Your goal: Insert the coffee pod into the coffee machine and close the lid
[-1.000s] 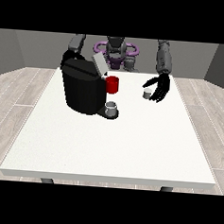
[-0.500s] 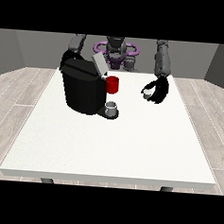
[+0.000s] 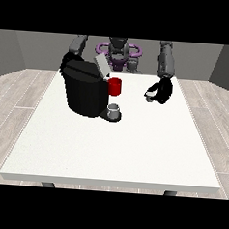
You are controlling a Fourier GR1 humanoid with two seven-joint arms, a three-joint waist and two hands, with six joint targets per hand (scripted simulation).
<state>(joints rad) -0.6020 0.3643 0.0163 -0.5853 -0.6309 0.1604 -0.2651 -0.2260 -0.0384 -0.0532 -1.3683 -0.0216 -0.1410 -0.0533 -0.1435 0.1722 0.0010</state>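
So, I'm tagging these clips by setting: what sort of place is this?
Probably a bare test room set up as a coffee station: a large white table on pale plank flooring with grey walls, holding only a black coffee machine, a grey mug and a small coffee pod.

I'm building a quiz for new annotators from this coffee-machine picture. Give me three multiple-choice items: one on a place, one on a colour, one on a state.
1. Where is the coffee pod?
A. in the hand at the view's right
B. on the machine's drip tray
C. at the table's near edge

2. What colour is the part jutting from the coffee machine toward the view's right?
A. blue
B. red
C. yellow

3. How does the machine's lid stand?
A. shut flat
B. lying on the table
C. raised open

Key: 1 A, the hand at the view's right curls round the pod above the table; 2 B, the red part sits above the small cup; 3 C, the grey lid tilts upward.
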